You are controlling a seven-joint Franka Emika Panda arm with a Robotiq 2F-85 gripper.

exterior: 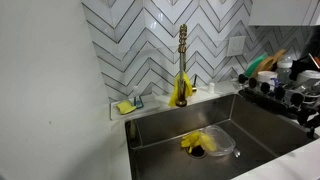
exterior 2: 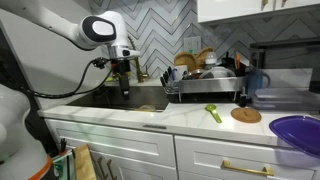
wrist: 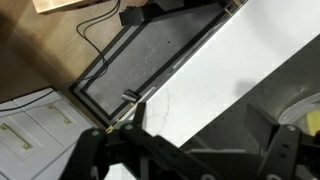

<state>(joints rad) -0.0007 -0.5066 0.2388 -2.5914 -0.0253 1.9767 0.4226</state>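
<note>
In an exterior view my gripper [exterior 2: 124,90] hangs from the white arm [exterior 2: 98,28], pointing down over the sink area at the left end of the counter. Seen from the wrist, the gripper [wrist: 200,135] is open, with its dark fingers [wrist: 262,125] spread wide and nothing between them. Below them lie a white countertop [wrist: 200,70] and a darker grey area at the right. The sink [exterior: 160,135] holds a clear bowl [exterior: 226,146] with a yellow glove beside it. Yellow gloves [exterior: 181,92] hang on the brass faucet [exterior: 183,45].
A yellow sponge [exterior: 125,106] sits on the ledge left of the faucet. A full dish rack [exterior 2: 205,85] stands beside the sink. A green utensil [exterior 2: 214,113], a round wooden board [exterior 2: 245,115] and a purple bowl [exterior 2: 298,132] lie on the counter.
</note>
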